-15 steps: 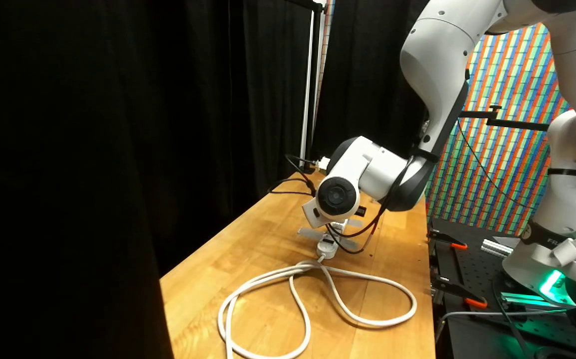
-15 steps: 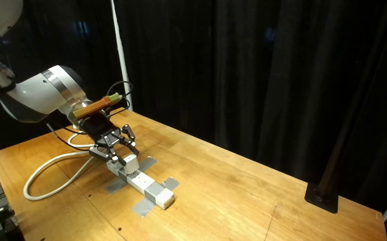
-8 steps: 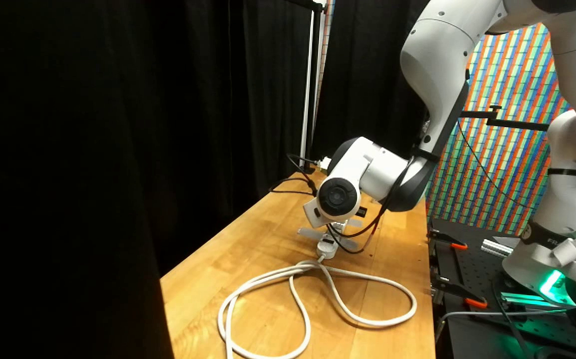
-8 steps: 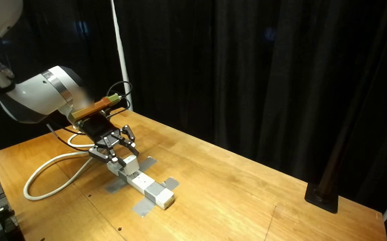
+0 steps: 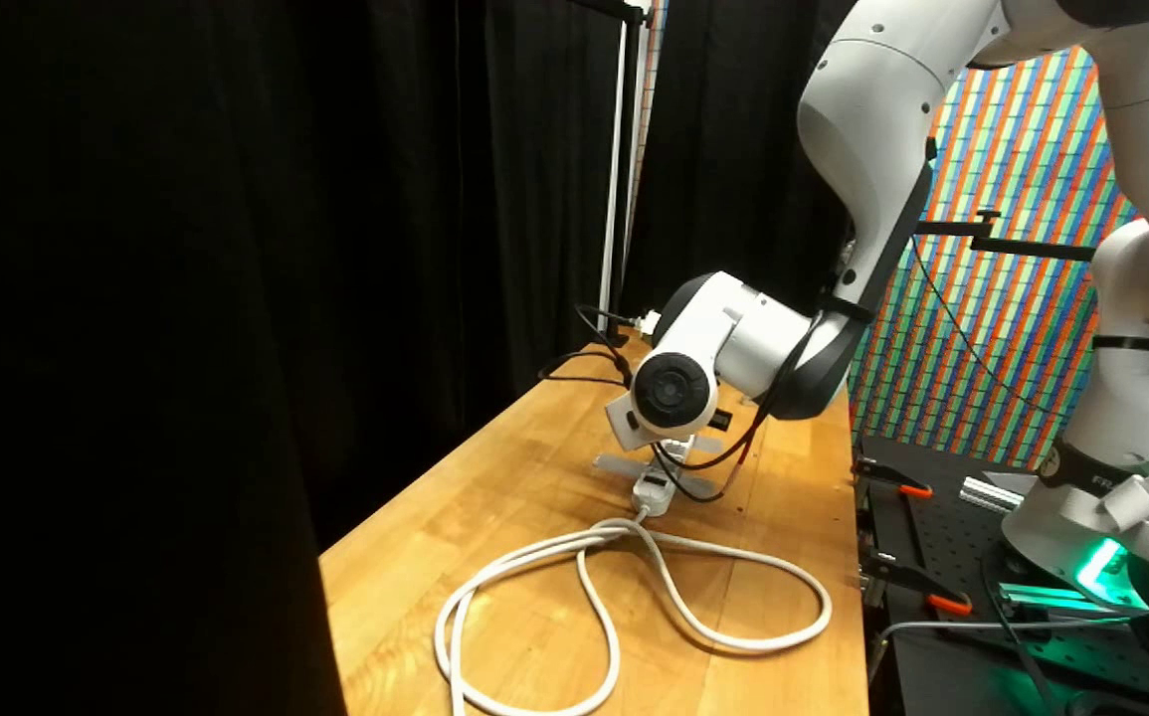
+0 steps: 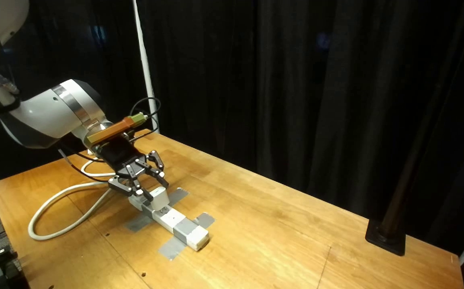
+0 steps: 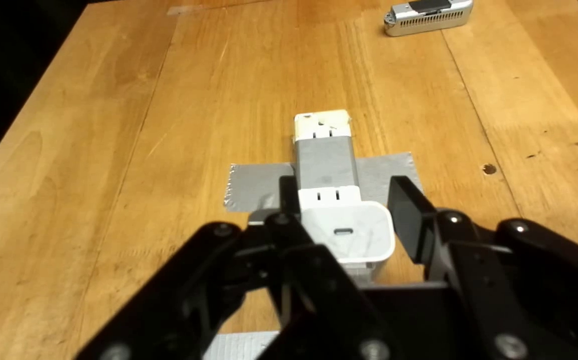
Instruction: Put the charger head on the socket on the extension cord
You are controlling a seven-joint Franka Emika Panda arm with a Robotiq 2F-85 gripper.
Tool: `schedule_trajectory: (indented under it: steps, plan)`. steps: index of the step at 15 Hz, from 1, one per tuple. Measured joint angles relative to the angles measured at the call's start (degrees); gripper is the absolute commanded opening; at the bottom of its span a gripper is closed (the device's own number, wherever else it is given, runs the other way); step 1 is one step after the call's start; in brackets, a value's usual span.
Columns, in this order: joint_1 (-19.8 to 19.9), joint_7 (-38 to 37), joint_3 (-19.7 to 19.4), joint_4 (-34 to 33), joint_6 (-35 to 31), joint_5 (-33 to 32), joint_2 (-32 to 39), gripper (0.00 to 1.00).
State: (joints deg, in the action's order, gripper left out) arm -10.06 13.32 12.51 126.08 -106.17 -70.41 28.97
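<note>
Your gripper (image 6: pixel 158 191) pinches the charger head (image 7: pixel 354 245) between its 2 fingers (image 7: pixel 414 220); in the wrist view you see the white cube between them, the small slot of its top face turned to the camera. You have it over the narrow block (image 6: pixel 198 237) that ends the extension cord (image 5: pixel 753 645), nearer its cable end than its far end. Whether the cube touches the block or hangs just above it, you cannot tell. Just past the cube, the wrist view gives you 2 slits of the socket (image 7: pixel 329 192); beyond a band of grey tape (image 7: pixel 325 162), 2 more slits show at the block's far end. Strips of that tape run from the block's sides onto the wooden table (image 6: pixel 276 233). In an exterior view the cord lies in big loops, and your arm (image 5: pixel 872 109) hides the fingers. Well apart from the block, a silver object (image 7: pixel 434 21) with a row of slits lies at the top of the wrist view, and in an exterior view a black base (image 6: pixel 396 247) stands near the table's edge. A black curtain (image 6: pixel 316 100) hangs behind.
</note>
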Motion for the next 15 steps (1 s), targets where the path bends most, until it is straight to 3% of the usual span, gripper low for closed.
schedule_trajectory:
  steps: [15]
  plan:
    - [0.0, -1.6, -0.3, 0.0, -0.6, -0.3, 0.1, 0.23]
